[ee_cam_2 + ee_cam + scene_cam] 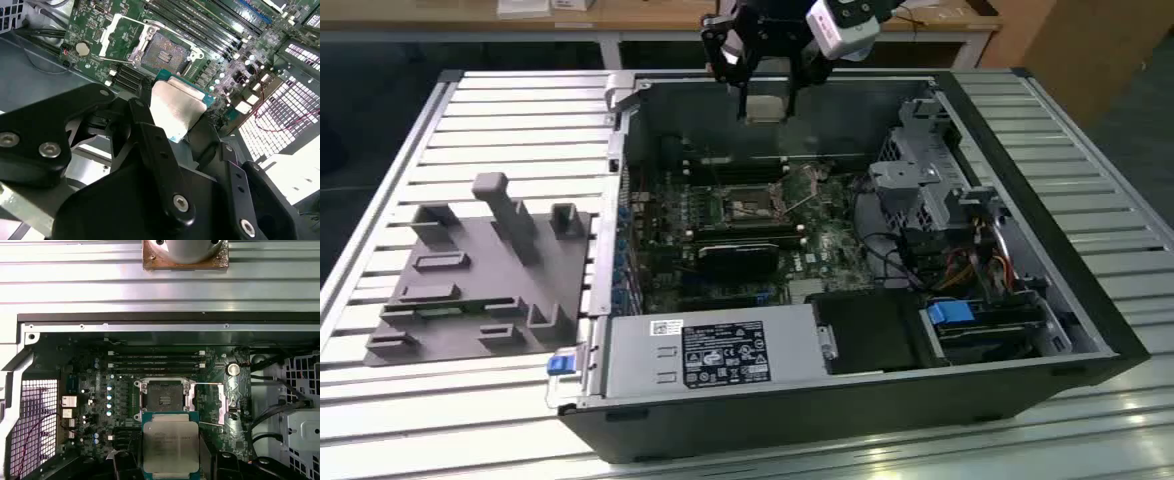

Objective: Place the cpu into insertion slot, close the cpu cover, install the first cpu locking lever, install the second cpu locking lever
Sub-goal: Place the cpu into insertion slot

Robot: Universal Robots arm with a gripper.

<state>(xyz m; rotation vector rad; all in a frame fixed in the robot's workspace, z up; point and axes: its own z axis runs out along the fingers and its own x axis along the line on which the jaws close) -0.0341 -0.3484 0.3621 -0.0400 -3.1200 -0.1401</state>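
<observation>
One cpu (170,447) was pinched at its edges by my gripper (766,100), high over the insertion slot (163,396) in the open computer case (854,405). The cpu cover (106,41) stood swung aside, leaving the slot bare; memory slots (155,360) lay just beside it.

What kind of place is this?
Probably a robot assembly test bench: an opened computer case on a slatted metal table, a grey fixture beside it, the tool holding a cpu.
</observation>
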